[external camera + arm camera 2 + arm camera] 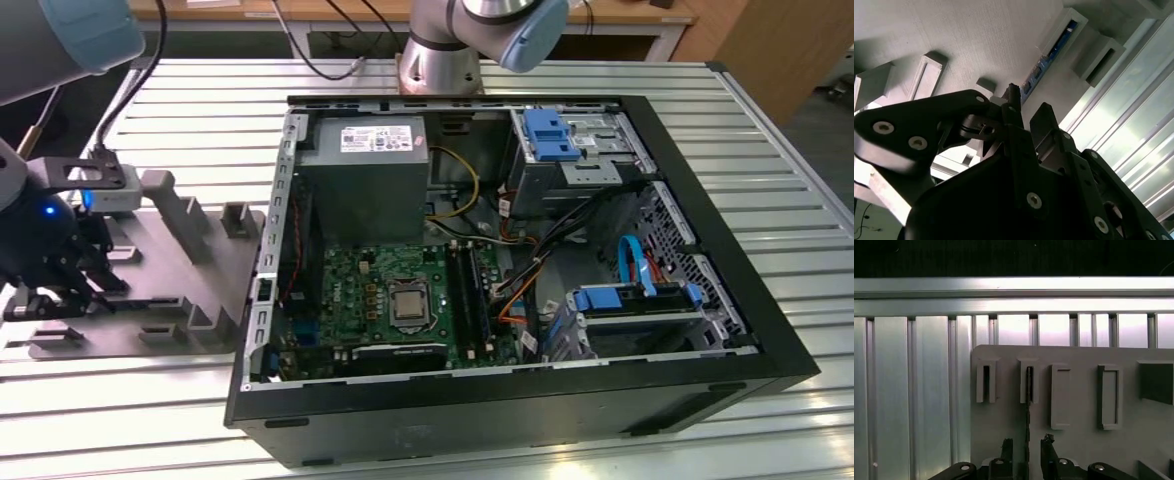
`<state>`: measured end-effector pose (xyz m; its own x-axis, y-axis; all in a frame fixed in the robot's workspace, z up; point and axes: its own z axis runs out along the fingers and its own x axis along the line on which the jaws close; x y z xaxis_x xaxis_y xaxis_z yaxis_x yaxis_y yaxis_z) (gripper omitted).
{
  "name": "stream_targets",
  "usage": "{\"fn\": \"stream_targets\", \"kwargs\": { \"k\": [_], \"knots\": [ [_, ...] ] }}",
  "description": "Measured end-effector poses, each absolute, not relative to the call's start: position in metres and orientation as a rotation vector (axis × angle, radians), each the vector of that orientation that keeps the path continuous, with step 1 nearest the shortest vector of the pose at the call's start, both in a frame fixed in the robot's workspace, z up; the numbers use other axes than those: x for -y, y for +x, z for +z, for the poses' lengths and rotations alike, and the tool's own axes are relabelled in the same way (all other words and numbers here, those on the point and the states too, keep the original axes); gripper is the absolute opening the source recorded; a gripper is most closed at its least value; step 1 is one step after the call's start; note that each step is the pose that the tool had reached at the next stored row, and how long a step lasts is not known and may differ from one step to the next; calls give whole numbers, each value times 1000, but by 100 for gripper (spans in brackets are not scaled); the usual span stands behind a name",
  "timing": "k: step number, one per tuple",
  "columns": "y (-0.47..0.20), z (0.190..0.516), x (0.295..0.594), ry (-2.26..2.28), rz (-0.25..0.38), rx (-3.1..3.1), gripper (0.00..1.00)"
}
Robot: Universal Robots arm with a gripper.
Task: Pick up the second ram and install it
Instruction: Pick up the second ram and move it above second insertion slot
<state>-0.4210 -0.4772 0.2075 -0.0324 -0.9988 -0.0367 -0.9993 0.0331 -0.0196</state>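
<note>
Gripper: my gripper (pixel 54 285) sits at the far left edge of the exterior view, low over the grey holder tray (pixel 147 300).
Fingers: my fingers (pixel 1007 447) are spread, one on each side of a thin card, and the first wrist view shows a gap on either side of it.
Held: nothing is pinched.
Second ram: the second ram (pixel 1028 390) stands on edge in a narrow slot (pixel 1029 371) of the holder tray. In the first wrist view it is a dark line running from that slot to the space between my fingertips. In the second wrist view its blue-green face shows inside the slot.
Neighbouring slots: the other raised grey pockets stand in a row beside it on the tray.
Computer case: the open black computer case (pixel 507 390) fills the middle and right of the exterior view, just beside the tray.
Inside the case: the green motherboard (pixel 374 290) lies at lower centre, and the grey power supply (pixel 363 180) is above it.
Table: everything rests on a slatted metal table (pixel 761 130).
</note>
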Motion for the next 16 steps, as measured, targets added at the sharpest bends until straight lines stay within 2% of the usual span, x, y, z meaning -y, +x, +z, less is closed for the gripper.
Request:
{"fn": "stream_targets", "kwargs": {
  "k": [16],
  "knots": [
    [-421, 199, 477, -2143, 36, -2212, 36]
  ]
}}
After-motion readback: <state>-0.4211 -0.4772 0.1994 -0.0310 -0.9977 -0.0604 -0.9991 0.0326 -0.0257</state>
